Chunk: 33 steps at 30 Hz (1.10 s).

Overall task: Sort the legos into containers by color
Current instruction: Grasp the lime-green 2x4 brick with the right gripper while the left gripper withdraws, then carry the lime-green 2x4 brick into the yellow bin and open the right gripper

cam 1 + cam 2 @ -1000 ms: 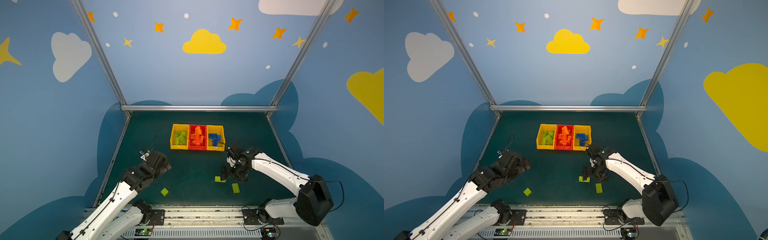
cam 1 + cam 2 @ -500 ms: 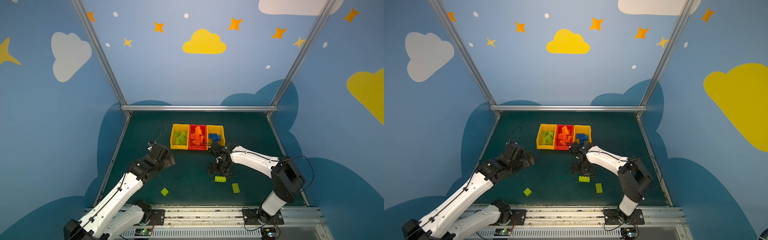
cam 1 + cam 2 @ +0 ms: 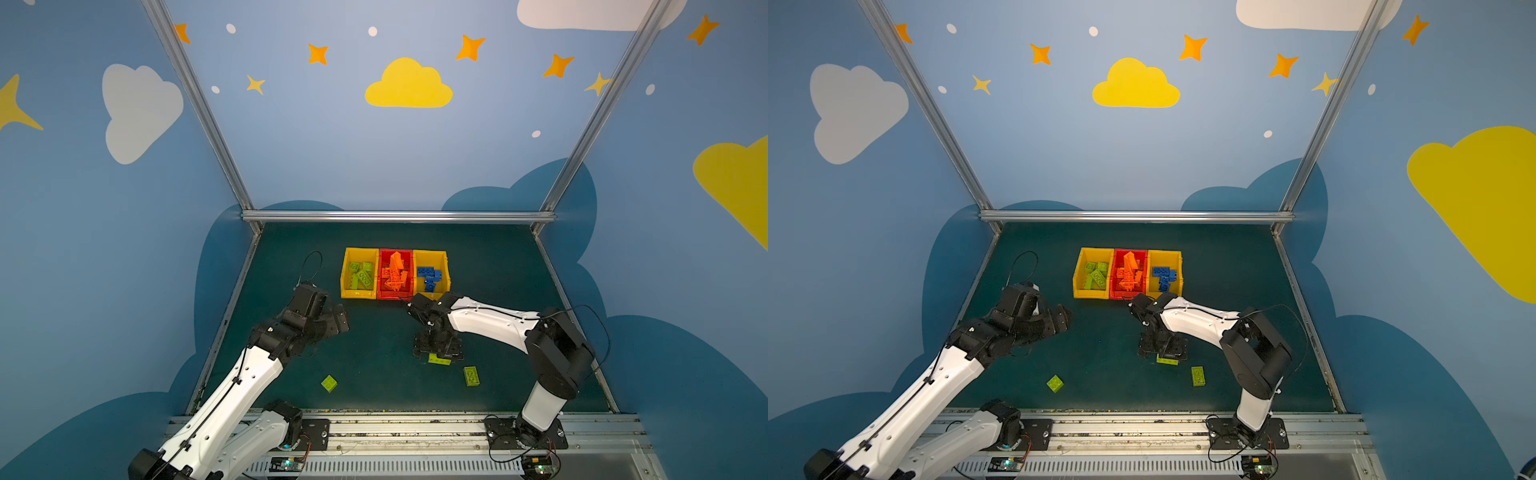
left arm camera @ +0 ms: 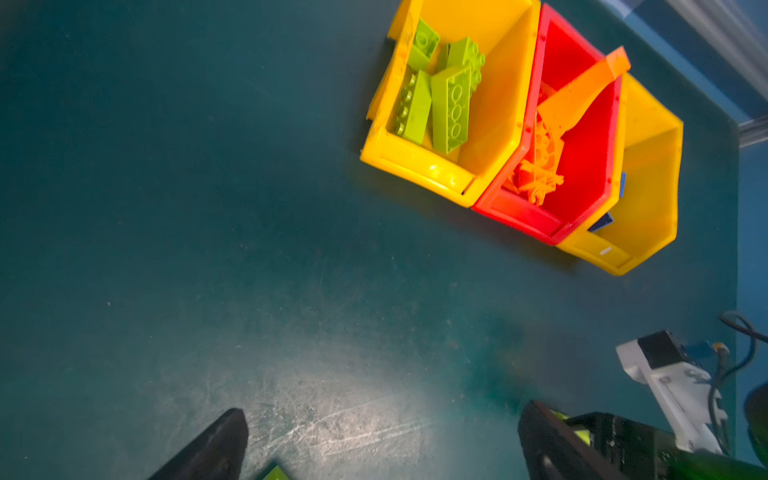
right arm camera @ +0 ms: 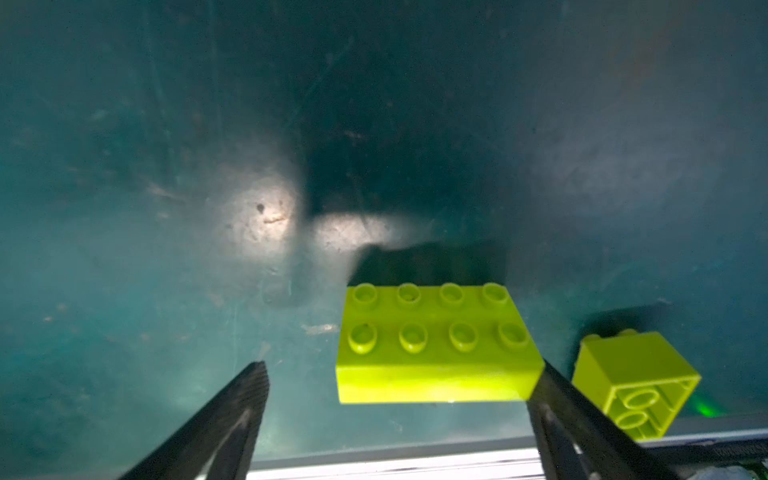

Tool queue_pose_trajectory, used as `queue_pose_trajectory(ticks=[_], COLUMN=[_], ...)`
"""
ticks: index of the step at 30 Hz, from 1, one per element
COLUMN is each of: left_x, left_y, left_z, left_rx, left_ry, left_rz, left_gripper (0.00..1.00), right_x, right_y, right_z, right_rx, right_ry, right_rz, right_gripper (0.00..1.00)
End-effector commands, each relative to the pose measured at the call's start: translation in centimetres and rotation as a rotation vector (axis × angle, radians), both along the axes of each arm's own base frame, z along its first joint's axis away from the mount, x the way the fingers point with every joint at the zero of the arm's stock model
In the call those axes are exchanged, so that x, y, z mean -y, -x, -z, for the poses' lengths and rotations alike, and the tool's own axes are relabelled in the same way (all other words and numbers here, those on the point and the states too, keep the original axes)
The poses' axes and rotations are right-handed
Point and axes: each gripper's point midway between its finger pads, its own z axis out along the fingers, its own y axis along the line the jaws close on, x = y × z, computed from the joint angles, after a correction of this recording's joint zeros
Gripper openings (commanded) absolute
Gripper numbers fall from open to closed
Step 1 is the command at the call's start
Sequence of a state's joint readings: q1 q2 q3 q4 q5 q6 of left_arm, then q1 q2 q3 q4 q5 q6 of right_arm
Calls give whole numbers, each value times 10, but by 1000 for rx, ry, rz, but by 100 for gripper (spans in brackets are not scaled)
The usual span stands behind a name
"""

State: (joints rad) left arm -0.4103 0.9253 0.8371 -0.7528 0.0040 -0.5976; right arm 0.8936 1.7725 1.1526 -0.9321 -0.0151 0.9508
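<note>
Clock: read from the mat's middle, twelve at the back wall.
Containers: three side by side at twelve; left yellow bin holds lime bricks, red bin orange bricks, right yellow bin blue bricks.
Loose legos: three lime ones on the mat: an oblong brick at four, a second oblong just beyond it, a square brick at seven.
Right gripper: jaws wide, empty, low over the oblong brick; the right wrist view has one finger right at the brick's end, the opposite one well clear.
Left gripper: spread wide, empty, hanging at nine.
Step in hand: picking up the oblong brick, I'd say.
Doing it well: centre the jaws first, so closing doesn't shove the brick sideways; sink to the mat, squeeze its short ends, lift straight, stay off the second oblong. Then carry it toward eleven, into the left yellow bin.
Risk: an off-centre pinch could spin it loose.
</note>
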Motion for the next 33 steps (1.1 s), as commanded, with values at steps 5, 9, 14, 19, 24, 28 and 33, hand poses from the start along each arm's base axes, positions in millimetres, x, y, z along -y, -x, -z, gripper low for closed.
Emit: queue_pose_trajectory(ticks=[5,9,14,19,24,28,33], left_x=[-3,-2,-3,-11,-9,-11,-27], left_y=[9,0,-4,-7,-10,-13,-18], left_z=[7,3,-2,-9,3,9,4], left_rx=[-28,-9,-7,20,-4,-30,-16], left_ry=[-21,-20,-32,-43,-9,-12,-50], left_rz=[31,23,15,-7,-33,-58,-105], left_gripper=[100,100,100,100,100,100,100], right_x=[8,3,-1,-7,-17,-33,-68], right_y=[3,-2,-1,-4,-17,-31,-63], right_z=[17,15,20,11,-12,-31,-61], right_rx=[0,19,5,10,48,78,127], right_ry=[44,27,14,5,-13,-51,-121], right_rz=[5,3,6,-11,-65,-108,-195], right_gripper=[91,80,49,43,40,39,39])
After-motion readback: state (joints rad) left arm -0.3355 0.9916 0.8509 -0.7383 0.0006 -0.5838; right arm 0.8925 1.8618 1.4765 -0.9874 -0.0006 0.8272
